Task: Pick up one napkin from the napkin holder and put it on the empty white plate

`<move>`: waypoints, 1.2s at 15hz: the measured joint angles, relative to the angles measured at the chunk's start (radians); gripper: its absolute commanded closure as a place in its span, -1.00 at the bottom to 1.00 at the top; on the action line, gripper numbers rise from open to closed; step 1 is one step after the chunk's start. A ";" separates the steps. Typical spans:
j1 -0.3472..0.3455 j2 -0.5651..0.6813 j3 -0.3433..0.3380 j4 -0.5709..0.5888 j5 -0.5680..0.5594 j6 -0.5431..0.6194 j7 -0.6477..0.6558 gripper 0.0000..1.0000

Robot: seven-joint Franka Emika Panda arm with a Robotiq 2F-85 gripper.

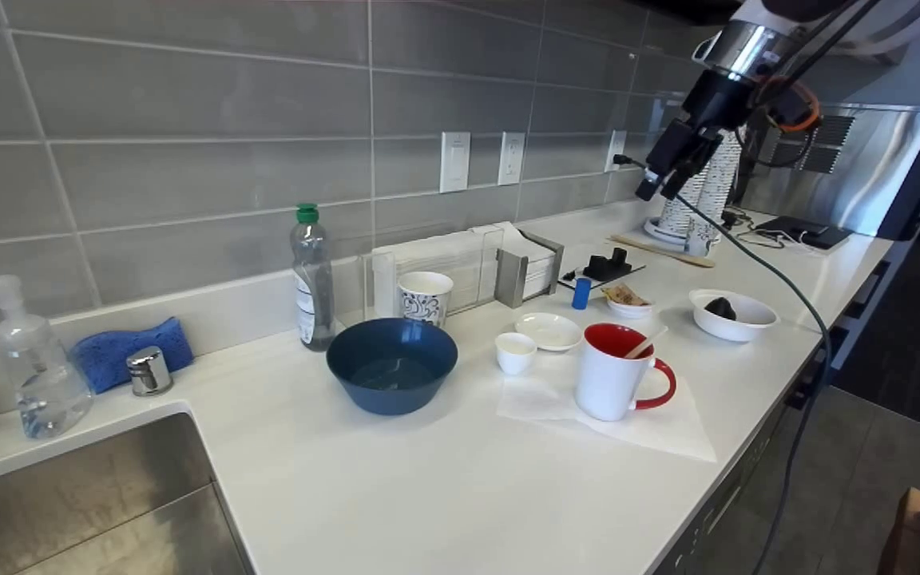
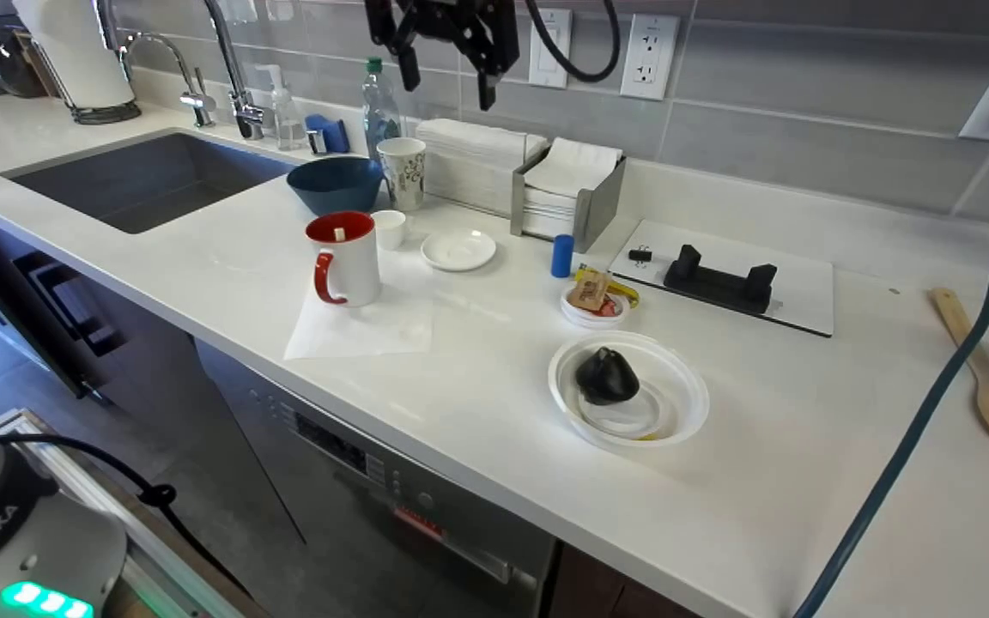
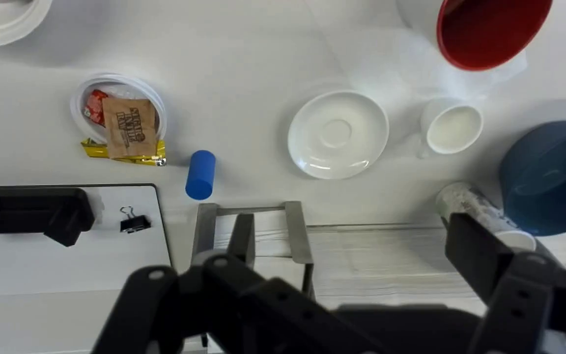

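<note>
Napkin holder (image 2: pixel 600 204): silver-grey metal, upright, sits close to the back edge of the counter (image 2: pixel 494 369), side walls standing, sheets showing between them at front and top. Napkins (image 2: pixel 573 167): white paper, thin, folded, stacked in the holder; lower ones lie flat, top ones slope up toward the back edge, rising above the walls. Plate (image 2: pixel 458 250): small, round, white, glossy, shallow ring in the middle; flat, face up, near the holder but apart, nearer the back edge than the front edge.

The gripper (image 3: pixel 354 239) blocks part of the napkin holder (image 3: pixel 297 231) in the wrist view — where the top edge crops a red-lined mug (image 3: pixel 490 30) and the right edge a blue bowl (image 3: pixel 551 179).
</note>
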 measured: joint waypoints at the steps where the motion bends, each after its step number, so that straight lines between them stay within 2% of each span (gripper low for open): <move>1: 0.000 0.044 0.001 0.024 0.026 0.026 0.007 -1.00; 4: -0.001 0.169 0.016 0.098 0.095 0.097 0.031 -1.00; 10: -0.018 0.373 0.087 0.223 0.170 0.254 0.062 -1.00; 14: -0.065 0.484 0.138 0.302 0.227 0.318 0.053 -1.00; 18: -0.122 0.581 0.191 0.360 0.231 0.400 0.049 -1.00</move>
